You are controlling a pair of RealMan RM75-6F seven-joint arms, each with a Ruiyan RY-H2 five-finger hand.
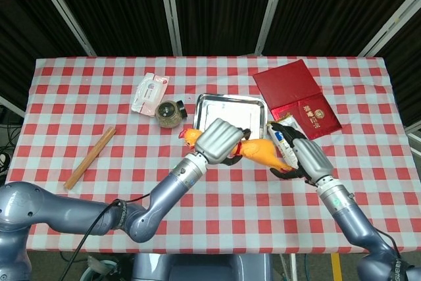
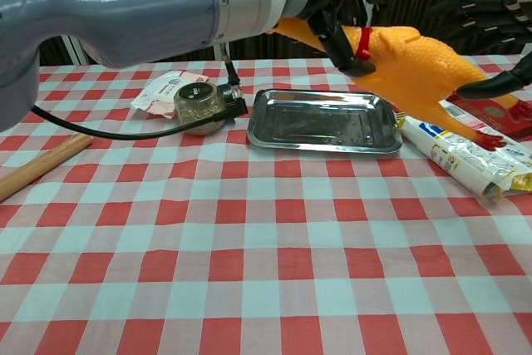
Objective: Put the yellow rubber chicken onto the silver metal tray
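Observation:
The yellow rubber chicken (image 1: 264,152) (image 2: 416,60) hangs in the air, its neck gripped by my left hand (image 1: 221,141) (image 2: 332,27). It hovers above the table just in front of and to the right of the silver metal tray (image 1: 231,110) (image 2: 320,120), which lies bare. Its red feet (image 2: 499,140) dangle over a snack packet. My right hand (image 1: 306,158) (image 2: 490,18) is at the chicken's rear end with fingers spread above it and thumb below. I cannot see it gripping the chicken.
A spice jar (image 1: 169,112) (image 2: 198,106) stands left of the tray, a white packet (image 1: 148,92) behind it. A wooden stick (image 1: 90,158) (image 2: 41,164) lies far left. A snack packet (image 2: 465,151) and red booklets (image 1: 296,95) lie to the right.

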